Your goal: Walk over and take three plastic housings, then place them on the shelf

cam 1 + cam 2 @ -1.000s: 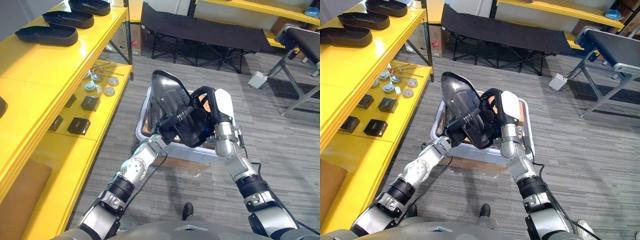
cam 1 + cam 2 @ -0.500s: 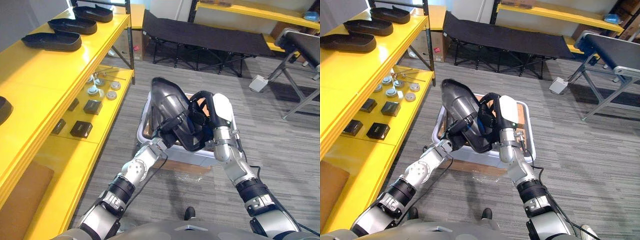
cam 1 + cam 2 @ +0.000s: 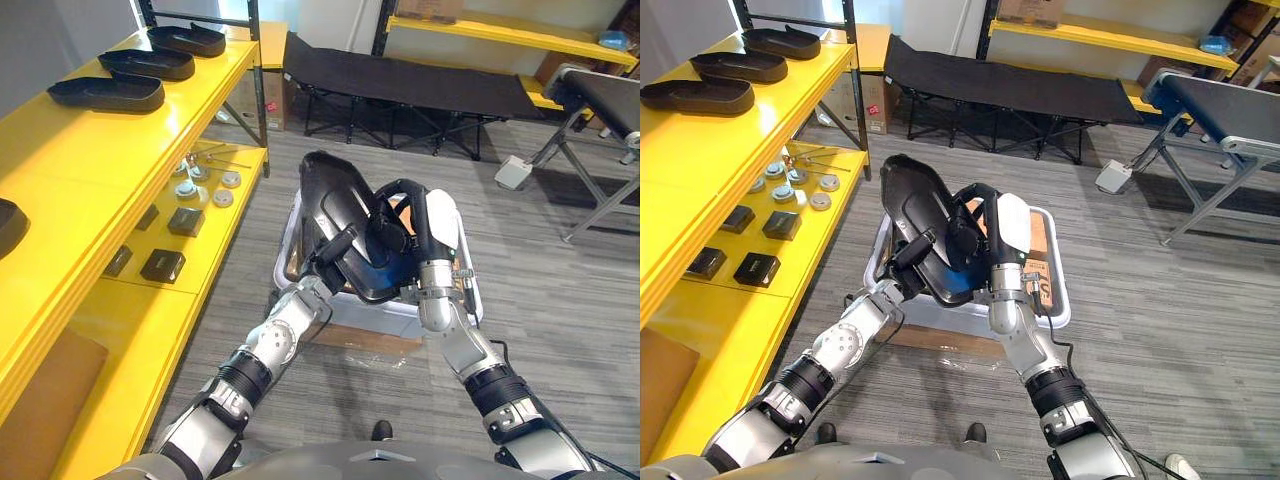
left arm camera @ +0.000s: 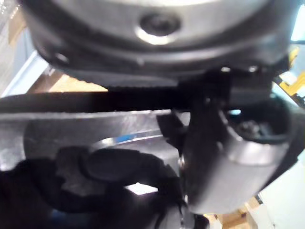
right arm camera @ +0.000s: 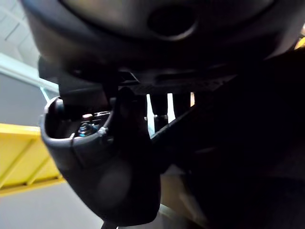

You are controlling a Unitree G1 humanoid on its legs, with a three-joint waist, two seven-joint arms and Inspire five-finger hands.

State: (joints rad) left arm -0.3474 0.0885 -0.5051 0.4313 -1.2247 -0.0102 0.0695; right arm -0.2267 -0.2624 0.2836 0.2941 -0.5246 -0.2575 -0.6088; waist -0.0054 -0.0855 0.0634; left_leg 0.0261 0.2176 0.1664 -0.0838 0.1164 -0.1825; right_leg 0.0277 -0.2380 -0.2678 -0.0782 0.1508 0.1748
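Workshop or warehouse, yellow metal shelving (image 3: pixel 120 150) with parts, conveyor (image 3: pixel 1230 105), grey carpet floor (image 3: pixel 560 290)

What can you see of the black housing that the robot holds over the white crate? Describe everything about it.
The housing is a long, glossy black plastic shell with a rounded far end and a raised rim along its edge. It is held in the air, tilted with its far end higher, above the white crate. The left hand grips its near left edge, and the right hand clasps its right rim.
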